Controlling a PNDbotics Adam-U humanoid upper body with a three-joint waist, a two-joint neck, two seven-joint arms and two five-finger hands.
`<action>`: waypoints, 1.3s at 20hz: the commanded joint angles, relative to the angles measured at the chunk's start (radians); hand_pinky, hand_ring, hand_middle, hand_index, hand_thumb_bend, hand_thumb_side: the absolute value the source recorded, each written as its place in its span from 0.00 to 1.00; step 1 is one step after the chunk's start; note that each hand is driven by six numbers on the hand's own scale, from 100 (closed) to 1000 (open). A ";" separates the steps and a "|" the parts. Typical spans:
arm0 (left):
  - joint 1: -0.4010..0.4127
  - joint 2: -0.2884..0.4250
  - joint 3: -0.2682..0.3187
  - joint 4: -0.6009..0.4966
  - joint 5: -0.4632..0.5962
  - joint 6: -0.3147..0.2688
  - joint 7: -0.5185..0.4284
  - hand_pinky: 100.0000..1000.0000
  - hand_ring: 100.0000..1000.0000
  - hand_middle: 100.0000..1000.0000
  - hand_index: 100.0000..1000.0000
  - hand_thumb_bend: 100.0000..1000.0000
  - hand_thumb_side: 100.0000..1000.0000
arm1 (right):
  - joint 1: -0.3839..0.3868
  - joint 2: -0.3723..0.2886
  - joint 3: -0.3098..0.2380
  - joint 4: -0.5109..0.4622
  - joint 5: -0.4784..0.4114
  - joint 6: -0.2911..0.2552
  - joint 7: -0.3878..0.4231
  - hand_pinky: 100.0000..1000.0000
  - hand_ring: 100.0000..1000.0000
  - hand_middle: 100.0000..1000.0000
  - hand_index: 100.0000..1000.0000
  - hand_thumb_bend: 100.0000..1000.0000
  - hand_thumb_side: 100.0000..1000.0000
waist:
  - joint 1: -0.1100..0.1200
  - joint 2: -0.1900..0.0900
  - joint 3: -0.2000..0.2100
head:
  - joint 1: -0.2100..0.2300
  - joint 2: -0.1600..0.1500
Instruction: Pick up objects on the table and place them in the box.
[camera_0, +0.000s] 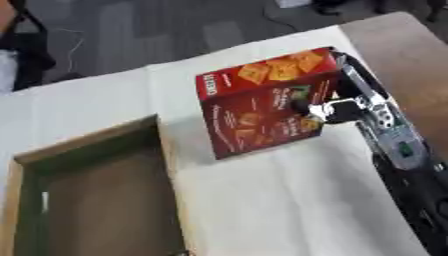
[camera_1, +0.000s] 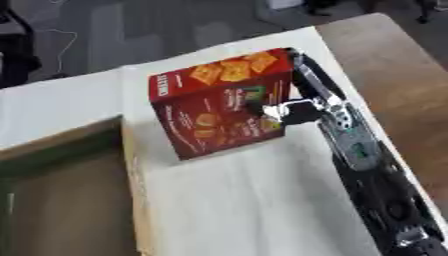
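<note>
Right hand (camera_0: 337, 111) has its fingers clamped on the cracker box (camera_0: 262, 102): thumb on the front face, the rest behind its right edge. Cracker box is tilted, just right of the open box (camera_0: 92, 145), low corner near the white cloth (camera_0: 289, 200) on the bench. Glossy red cardboard, rigid, flat-sided. Judgement: keep it level, carry left, clear the wooden rim before lowering.

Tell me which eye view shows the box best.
The left eye view: the box shows its far-left rim, right wall and floor. The right eye view cuts it at the left edge. The right hand grips the cracker carton.
</note>
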 joint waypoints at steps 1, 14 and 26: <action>0.002 0.028 0.004 -0.019 -0.006 0.005 0.000 0.77 0.87 0.92 0.91 0.00 1.00 | -0.045 -0.054 0.013 0.006 -0.011 -0.019 0.004 0.00 0.18 0.30 0.44 0.56 0.27 | -0.010 -0.025 -0.001 | 0.027 0.004; 0.013 0.040 0.001 -0.019 -0.008 0.009 -0.004 0.78 0.87 0.92 0.91 0.00 1.00 | -0.224 -0.128 0.163 0.128 -0.011 -0.083 0.126 0.00 0.19 0.32 0.46 0.54 0.25 | -0.051 -0.059 0.009 | 0.078 0.018; 0.013 0.053 -0.008 -0.019 -0.004 0.016 -0.017 0.78 0.87 0.92 0.92 0.00 1.00 | -0.390 -0.063 0.238 0.298 0.096 -0.178 0.207 0.00 0.19 0.32 0.44 0.42 0.20 | -0.087 -0.087 0.047 | 0.126 0.022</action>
